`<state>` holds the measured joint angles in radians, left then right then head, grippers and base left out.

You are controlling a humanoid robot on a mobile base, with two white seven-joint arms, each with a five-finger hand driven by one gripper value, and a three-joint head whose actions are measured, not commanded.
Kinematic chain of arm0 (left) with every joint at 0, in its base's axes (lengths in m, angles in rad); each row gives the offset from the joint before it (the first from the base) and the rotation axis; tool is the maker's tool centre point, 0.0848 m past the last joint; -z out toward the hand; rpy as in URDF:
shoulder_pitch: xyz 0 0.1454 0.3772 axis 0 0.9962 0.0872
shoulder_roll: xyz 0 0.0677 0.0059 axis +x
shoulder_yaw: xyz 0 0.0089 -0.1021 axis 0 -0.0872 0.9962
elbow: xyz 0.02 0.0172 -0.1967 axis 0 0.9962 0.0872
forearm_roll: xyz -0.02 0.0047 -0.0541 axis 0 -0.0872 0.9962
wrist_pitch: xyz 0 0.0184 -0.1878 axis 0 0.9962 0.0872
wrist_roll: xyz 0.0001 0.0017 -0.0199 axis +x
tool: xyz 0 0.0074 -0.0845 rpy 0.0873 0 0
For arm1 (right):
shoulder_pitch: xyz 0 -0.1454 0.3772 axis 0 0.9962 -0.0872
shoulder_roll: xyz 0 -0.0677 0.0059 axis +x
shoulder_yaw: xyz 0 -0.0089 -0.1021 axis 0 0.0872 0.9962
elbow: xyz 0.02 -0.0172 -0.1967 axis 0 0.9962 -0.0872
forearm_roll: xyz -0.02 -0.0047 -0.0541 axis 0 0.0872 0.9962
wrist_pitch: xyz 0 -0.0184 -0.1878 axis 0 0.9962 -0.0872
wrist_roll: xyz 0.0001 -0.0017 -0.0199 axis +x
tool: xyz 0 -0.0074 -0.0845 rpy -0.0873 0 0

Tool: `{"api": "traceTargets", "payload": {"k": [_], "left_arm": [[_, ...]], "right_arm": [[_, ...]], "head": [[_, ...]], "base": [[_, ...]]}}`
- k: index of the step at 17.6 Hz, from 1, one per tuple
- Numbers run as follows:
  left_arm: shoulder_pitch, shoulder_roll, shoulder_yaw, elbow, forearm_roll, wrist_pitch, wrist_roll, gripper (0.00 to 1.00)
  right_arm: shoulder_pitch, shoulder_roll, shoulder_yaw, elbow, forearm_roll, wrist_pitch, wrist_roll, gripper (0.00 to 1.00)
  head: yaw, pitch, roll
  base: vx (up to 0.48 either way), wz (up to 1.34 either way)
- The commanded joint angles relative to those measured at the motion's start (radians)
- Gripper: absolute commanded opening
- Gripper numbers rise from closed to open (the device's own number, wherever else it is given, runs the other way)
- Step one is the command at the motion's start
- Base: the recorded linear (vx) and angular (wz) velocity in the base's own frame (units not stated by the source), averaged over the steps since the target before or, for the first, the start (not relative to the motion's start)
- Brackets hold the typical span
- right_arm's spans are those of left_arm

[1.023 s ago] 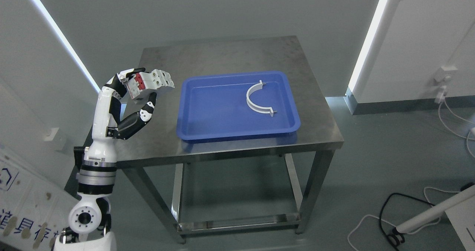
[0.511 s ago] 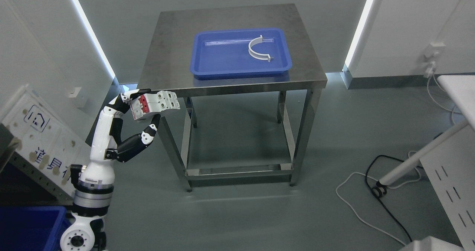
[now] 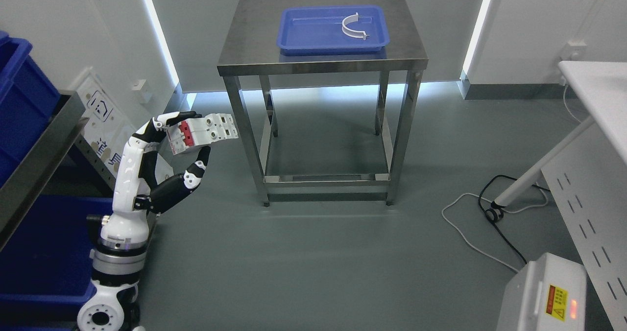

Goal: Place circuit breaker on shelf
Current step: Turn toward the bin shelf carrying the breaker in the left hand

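My left hand [image 3: 183, 137] is raised at the lower left, its fingers closed around a white circuit breaker [image 3: 203, 131] with red switches. The breaker juts to the right out of the hand, held in the air above the floor. A metal shelf [image 3: 36, 159] with blue bins [image 3: 22, 93] shows at the left edge, to the left of the hand. My right hand does not show.
A steel table [image 3: 323, 64] stands farther back, carrying a blue tray [image 3: 313, 32] with a white curved clamp [image 3: 355, 27]. A white desk [image 3: 595, 83] and perforated panel are at the right. A grey box [image 3: 543, 296] sits lower right, cables [image 3: 490, 213] lie on the floor.
The whole view has pulled back from the table and the shelf with blue bins has come into view at the left. The left hand keeps its hold on the breaker.
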<state>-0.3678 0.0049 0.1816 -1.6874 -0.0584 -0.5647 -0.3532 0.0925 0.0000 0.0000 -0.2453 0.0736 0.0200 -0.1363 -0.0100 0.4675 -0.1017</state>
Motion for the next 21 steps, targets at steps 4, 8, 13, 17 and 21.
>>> {"api": "traceTargets", "payload": {"k": [4,8,13,17,21], "left_arm": [[-0.164,0.013,-0.016,-0.018,0.002,0.015,0.0,0.1],[-0.255,0.013,-0.03,-0.018,0.002,0.088,-0.016,0.1],[-0.272,0.102,-0.016,-0.02,0.0,0.12,-0.236,0.1],[-0.33,0.251,-0.017,-0.02,0.0,0.227,-0.24,0.1],[-0.349,0.369,-0.031,0.011,-0.108,0.425,-0.332,0.1]], "right_arm": [[-0.001,-0.017,0.02,0.0,0.0,0.058,0.0,1.0],[-0.001,-0.017,0.02,0.0,0.0,0.058,0.0,1.0],[-0.001,-0.017,0.02,0.0,0.0,0.058,0.0,1.0],[-0.001,-0.017,0.02,0.0,0.0,0.058,0.0,1.0],[-0.001,-0.017,0.02,0.0,0.0,0.058,0.0,1.0]], "head": [[0.0,0.0,0.0],[0.0,0.0,0.0],[0.0,0.0,0.0],[0.0,0.0,0.0],[0.0,0.0,0.0]], "base": [[-0.37,0.16],[-0.218,0.65],[-0.05,0.91],[0.066,1.02],[0.115,0.91]]}}
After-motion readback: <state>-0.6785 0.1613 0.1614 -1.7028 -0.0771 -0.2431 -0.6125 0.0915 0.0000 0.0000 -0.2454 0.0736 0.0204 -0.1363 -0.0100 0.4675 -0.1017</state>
